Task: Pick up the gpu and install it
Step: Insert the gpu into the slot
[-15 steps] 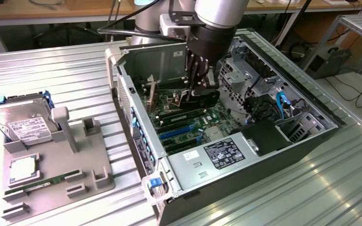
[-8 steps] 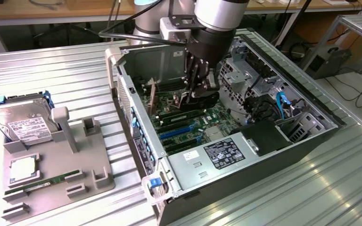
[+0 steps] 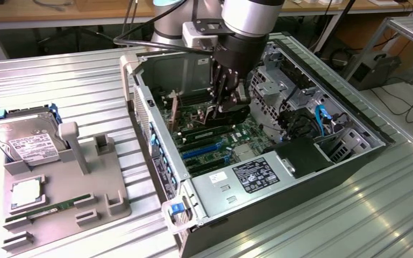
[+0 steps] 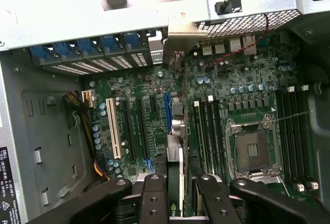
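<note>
I am looking across a ribbed metal surface [image 3: 63,80] that is carrying an open computer case [image 3: 285,215], which is lying on its side in the middle. The arm [image 3: 253,16] is reaching down into the case from the far side. At the exterior view's left, well apart from the case, a grey tray [image 3: 84,188] is sitting on the surface, holding a hard drive [image 3: 27,142] at its far end and a processor chip [image 3: 26,192] and a green memory stick [image 3: 49,209] nearer to me.

Inside the case, the motherboard [image 4: 129,84] is facing up. The hand [image 3: 228,97] is hanging just above it, and its fingers [image 4: 153,198] are closing on the gpu [image 3: 234,114] from both sides, holding it on edge. In the wrist view the gpu [image 4: 175,136] is running just beside a blue slot [image 4: 166,115], between that slot and the memory slots, with its silver bracket [image 4: 181,38] reaching the perforated rear wall of the case. I cannot tell whether the card is sitting in a slot or hovering over it.
</note>
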You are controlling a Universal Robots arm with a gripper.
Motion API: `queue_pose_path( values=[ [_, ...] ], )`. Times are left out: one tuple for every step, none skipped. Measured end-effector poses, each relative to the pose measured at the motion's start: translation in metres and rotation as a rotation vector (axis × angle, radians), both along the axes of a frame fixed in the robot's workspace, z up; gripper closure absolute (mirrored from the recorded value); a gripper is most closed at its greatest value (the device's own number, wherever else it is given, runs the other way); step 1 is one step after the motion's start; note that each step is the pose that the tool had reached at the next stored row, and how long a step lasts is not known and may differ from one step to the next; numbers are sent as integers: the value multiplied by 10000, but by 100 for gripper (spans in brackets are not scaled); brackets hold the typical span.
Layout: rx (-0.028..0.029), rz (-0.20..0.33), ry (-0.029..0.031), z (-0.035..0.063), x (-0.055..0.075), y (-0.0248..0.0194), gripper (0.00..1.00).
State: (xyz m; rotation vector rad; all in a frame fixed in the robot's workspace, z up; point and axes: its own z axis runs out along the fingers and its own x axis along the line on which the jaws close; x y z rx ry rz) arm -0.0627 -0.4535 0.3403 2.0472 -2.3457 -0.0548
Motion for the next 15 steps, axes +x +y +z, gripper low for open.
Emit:
queue_pose_path(
  values=[
    [0,0,0,0,0,0,74],
    [-1,0,0,0,0,0,74],
    [0,0,0,0,0,0,74],
    [-1,0,0,0,0,0,74],
    [0,0,0,-1,0,0,74],
    [0,0,0,-3,0,0,74],
    [1,0,0,-5,0,0,74],
    [-1,0,1,-6,0,0,74],
    [2,0,-2,-13,0,-1,74],
    [3,-1,-2,-23,0,-1,74],
    [0,-1,-2,-37,0,-3,74],
    [0,1,-2,-58,0,-11,74],
    [-1,4,-3,-72,1,-18,74],
    [-1,7,-4,-84,0,-25,74],
    [-1,15,-5,-99,0,-34,74]
  ],
)
